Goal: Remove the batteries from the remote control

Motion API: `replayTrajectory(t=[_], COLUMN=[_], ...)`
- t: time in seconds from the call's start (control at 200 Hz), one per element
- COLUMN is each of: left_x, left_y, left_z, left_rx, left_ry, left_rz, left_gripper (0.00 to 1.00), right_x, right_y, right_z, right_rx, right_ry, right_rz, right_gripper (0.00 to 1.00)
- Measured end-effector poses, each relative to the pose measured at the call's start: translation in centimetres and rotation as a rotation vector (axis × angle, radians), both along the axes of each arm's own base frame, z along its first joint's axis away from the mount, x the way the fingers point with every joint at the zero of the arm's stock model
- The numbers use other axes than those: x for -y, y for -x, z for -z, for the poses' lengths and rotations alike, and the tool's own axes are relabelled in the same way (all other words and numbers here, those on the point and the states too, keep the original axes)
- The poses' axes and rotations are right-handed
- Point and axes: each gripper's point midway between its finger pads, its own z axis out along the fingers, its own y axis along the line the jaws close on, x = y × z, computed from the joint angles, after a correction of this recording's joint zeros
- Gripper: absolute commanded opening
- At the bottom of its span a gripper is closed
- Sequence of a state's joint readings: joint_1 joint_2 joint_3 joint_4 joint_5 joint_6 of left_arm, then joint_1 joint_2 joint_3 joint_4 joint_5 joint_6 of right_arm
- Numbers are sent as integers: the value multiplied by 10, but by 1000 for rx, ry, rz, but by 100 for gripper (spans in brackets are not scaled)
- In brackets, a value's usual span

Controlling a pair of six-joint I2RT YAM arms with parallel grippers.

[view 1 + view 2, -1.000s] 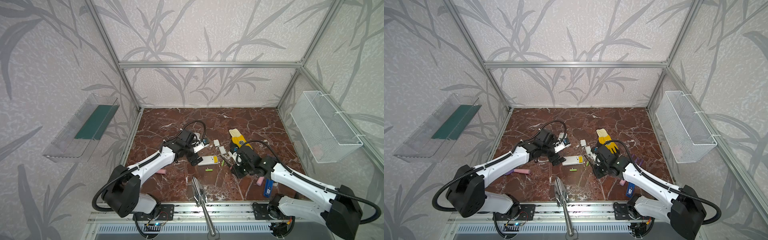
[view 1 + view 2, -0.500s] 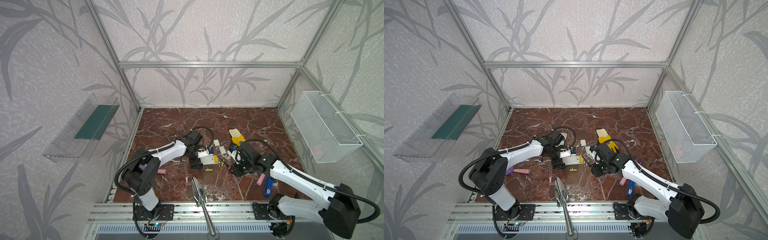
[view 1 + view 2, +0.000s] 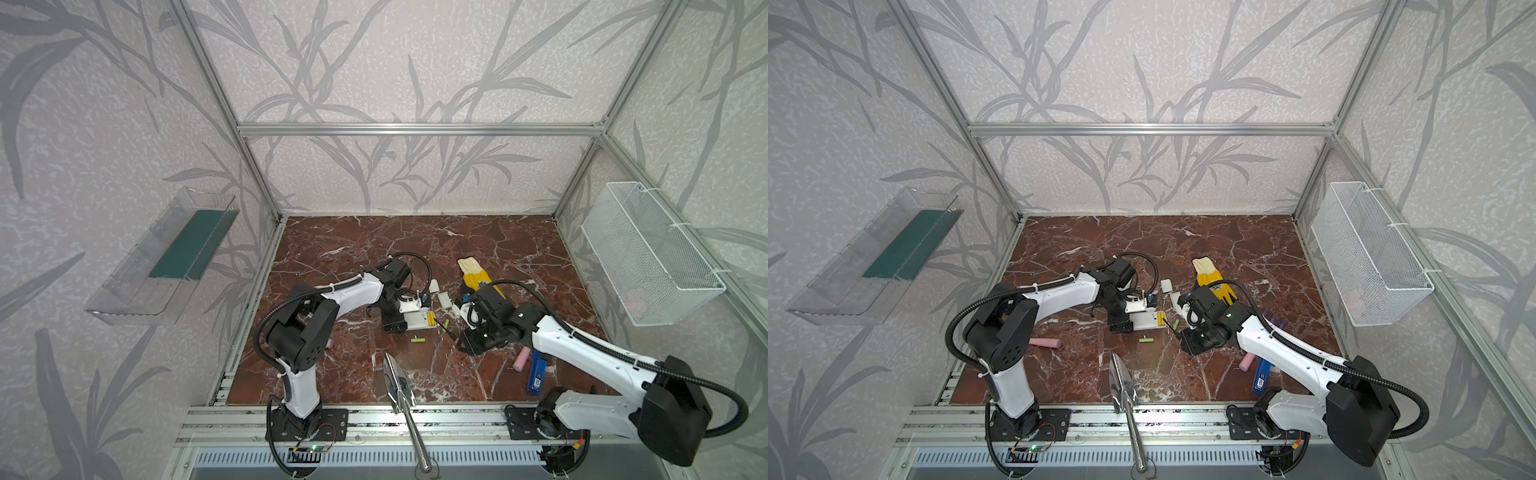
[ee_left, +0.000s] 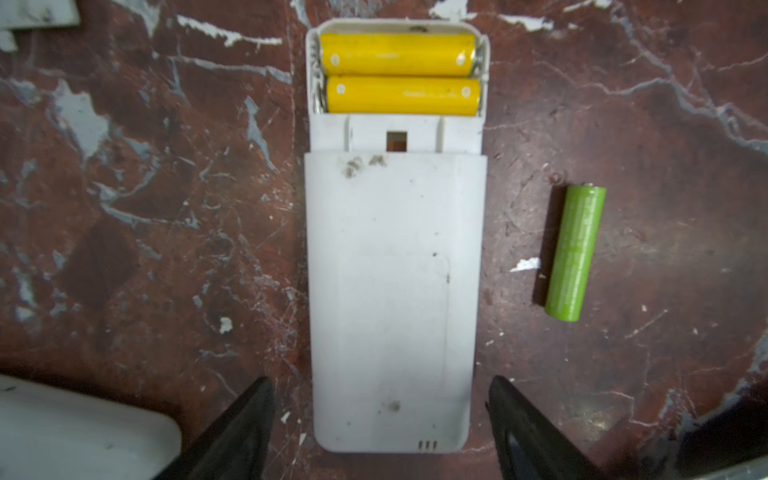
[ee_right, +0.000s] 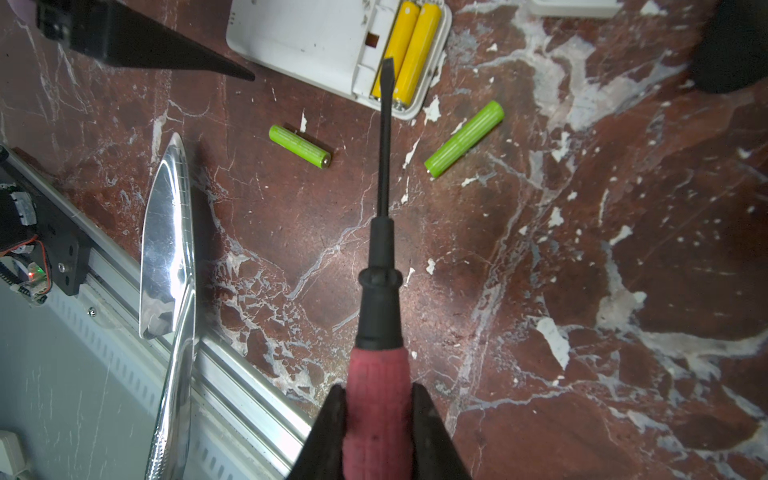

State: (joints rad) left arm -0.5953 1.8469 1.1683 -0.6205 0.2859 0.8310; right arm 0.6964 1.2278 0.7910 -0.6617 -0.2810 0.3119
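Red marble worktop [image 5: 602, 257], scuffed with white flecks. My worry: my left fingers [image 4: 237, 428] are released, straddling one end of the white remote control [image 4: 395, 291] without touching its sides. If I lever now with the pink-handled screwdriver [image 5: 380, 299] clenched in my right fingers [image 5: 332, 436], the remote may skate or flip. A hard pry could shoot a battery away, or the tip could slip and bend the spring contacts. The two yellow batteries [image 4: 399, 54] sit side by side in the open compartment at the remote's other end, glossy and snug. Two lime green batteries [image 5: 299, 145] lie loose on the marble beside the remote, apart from each other.
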Motion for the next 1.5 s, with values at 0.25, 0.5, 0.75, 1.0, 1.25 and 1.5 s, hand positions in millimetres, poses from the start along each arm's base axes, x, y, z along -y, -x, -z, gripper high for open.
replayTrajectory(t=[0.25, 0.5, 0.75, 1.0, 1.25, 1.5], left_x=[-2, 8, 10, 10, 10, 11], left_y=[2, 6, 5, 6, 6, 7], left_z=[4, 6, 5, 5, 6, 6], left_rx=[-9, -5, 1, -3, -4, 4], left_ry=[-17, -32, -43, -59, -87, -105], left_rz=[6, 39, 42, 44, 17, 1], left_gripper=[75, 62, 48, 36, 36, 36], right_x=[-4, -6, -3, -2, -3, -6], right_y=[0, -3, 0, 1, 1, 1], right_z=[-5, -3, -1, -2, -2, 8], right_rx=[-12, -29, -52, -54, -58, -95], right_ry=[-25, -24, -3, 2, -3, 5], right_rz=[-1, 3, 3, 0, -1, -3], right_gripper=[0, 0, 0, 0, 0, 0])
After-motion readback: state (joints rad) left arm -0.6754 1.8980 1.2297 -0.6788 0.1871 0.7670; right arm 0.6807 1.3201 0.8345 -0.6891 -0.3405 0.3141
